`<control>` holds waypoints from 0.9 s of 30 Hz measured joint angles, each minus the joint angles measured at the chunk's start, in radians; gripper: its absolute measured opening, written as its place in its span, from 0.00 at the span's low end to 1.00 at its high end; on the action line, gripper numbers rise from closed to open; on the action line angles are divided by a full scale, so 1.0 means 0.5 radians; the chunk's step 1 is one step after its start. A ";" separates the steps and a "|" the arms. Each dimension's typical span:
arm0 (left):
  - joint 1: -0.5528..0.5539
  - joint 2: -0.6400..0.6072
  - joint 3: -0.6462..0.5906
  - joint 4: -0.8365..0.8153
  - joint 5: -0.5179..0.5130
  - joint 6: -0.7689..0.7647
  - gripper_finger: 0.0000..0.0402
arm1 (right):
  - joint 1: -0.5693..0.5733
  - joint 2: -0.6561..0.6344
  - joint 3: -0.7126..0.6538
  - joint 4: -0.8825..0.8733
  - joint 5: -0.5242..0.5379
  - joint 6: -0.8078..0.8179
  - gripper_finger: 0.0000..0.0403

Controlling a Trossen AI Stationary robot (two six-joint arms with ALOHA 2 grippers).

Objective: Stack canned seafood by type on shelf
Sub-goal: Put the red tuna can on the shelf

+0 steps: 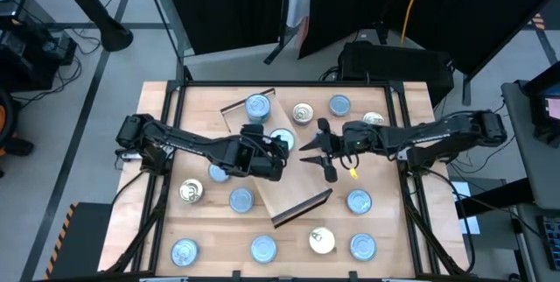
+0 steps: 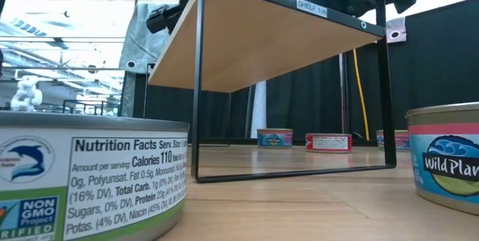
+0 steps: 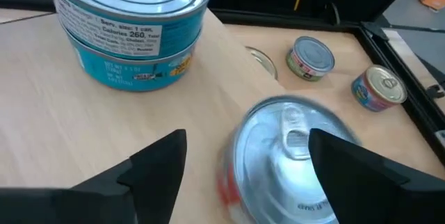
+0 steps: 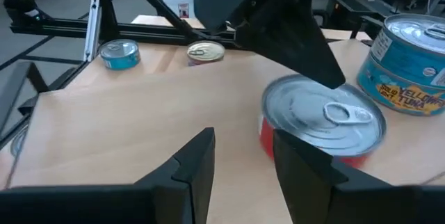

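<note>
The left gripper [image 3: 247, 165] has its jaws wide apart, one on each side of a red tin [image 3: 288, 158] with a plain silver pull-tab top. The tin sits flat on the shelf [image 1: 293, 196], right between the jaws, and neither jaw seems to be pressing on it. To me this looks like the tin is being let go, set down on the board to begin a place for its own kind. I cannot be sure of that from here.

Just past the jaws stands the blue stack [image 3: 132, 33], two tins one on top of the other. The red tin is near that pile but not touching it. That fits the job: blue with blue, red apart.

The left arm reaches in low from its side and bends over the middle of the shelf, with its wrist tipped down toward the board.

The right gripper [image 4: 243, 158] comes in from the other side and points at the same red tin. Its jaws are narrow and hold nothing. The tin lies just ahead of them. The right arm is stretched out long and level.

Many more tins lie around on the surface [image 1: 411, 229], away from both pairs of jaws, some blue-topped and a few silvery, and they look to be not yet sorted.
</note>
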 joint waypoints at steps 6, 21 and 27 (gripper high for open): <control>-0.043 -0.027 0.028 -0.279 0.075 0.007 0.75 | -0.088 0.117 0.000 0.059 0.010 0.001 0.34; -0.545 -0.241 0.037 -0.432 -0.089 0.000 0.74 | -0.244 0.299 0.000 0.233 -0.009 -0.059 0.34; -0.634 -0.241 0.037 -0.693 -0.206 -0.265 0.74 | -0.299 0.427 0.043 0.348 -0.154 -0.057 0.34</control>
